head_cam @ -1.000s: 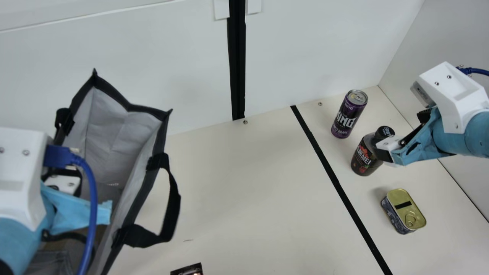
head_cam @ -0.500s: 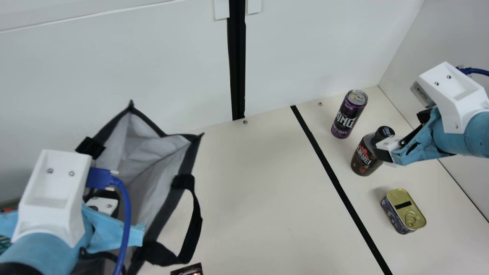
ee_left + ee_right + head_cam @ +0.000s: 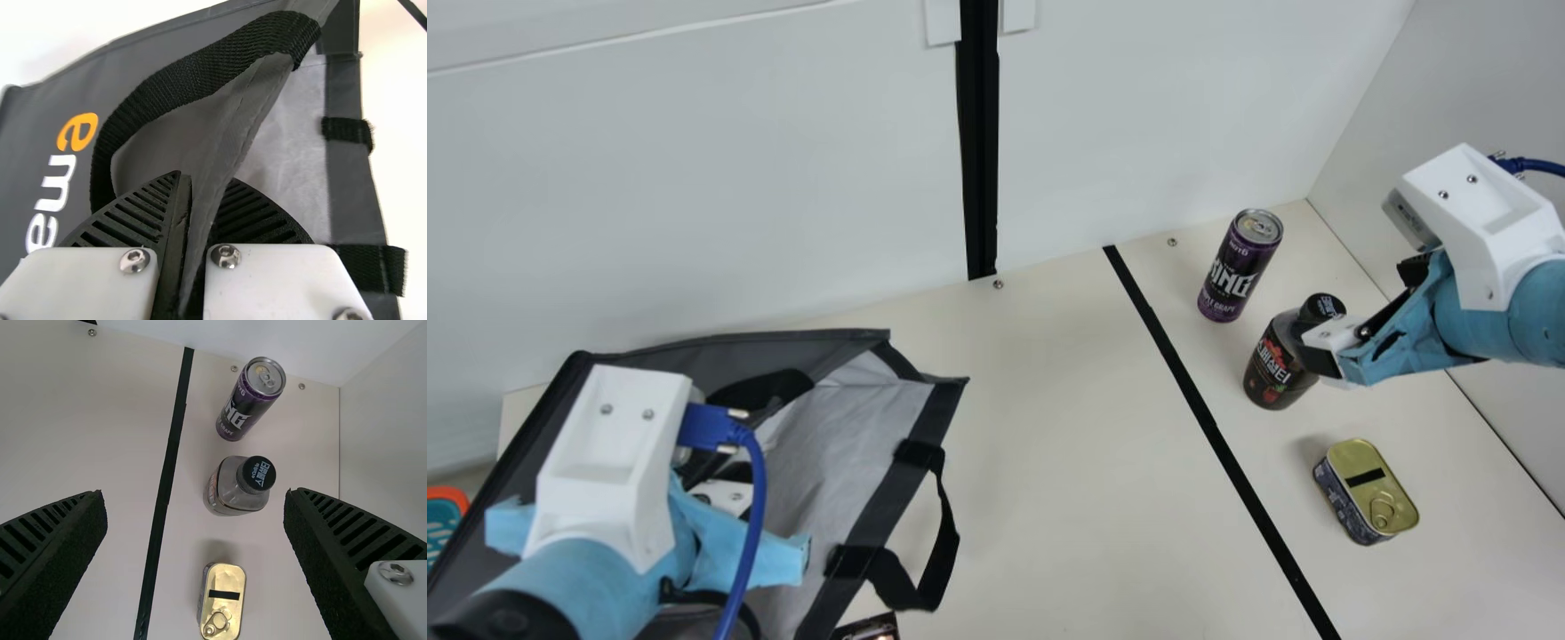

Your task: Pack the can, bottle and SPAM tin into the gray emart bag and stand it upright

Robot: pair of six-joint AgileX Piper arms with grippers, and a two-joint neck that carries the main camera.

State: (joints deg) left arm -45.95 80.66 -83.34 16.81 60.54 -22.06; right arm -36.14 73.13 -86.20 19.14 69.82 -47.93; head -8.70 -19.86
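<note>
Clamping the gray emart bag [image 3: 854, 444] by an edge, left pincer [image 3: 725, 496] angled down, right pincer [image 3: 1365, 313] spread wide

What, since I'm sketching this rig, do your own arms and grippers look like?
The left arm and right arm wear light-blue wrapping, with white, angular wrist housings and a blue cable at each. The left gripper and right gripper have black, ribbed fingers and white plates with round silver screws.

The left arm [image 3: 583, 569] blocks my look at part of the bag [image 3: 863, 436]; the right one covers some of the bottle [image 3: 1270, 373]. The main view's bottom edge crops a dark object [image 3: 871, 628].
</note>
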